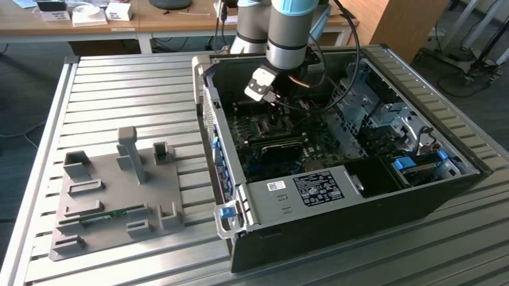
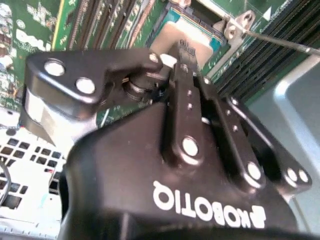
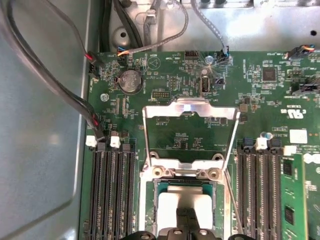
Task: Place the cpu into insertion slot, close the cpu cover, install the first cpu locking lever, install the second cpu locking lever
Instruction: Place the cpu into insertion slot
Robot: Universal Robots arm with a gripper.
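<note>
The cpu cover stands swung up and open, a silver frame with a square window. Below it lies the insertion slot, and the pale cpu sits flat within its dark rim. My gripper hovers right over the cpu's middle with its black fingers drawn together. In the second wrist view the gripper points down at the cpu. A thin wire locking lever runs beside the socket, raised. In the exterior view the gripper reaches deep into the open computer case.
Black memory slots flank the socket on both sides. A cable bundle runs along the case wall, and a coin battery sits beyond the cover. Outside the case, a grey fixture tray rests on the slatted metal table.
</note>
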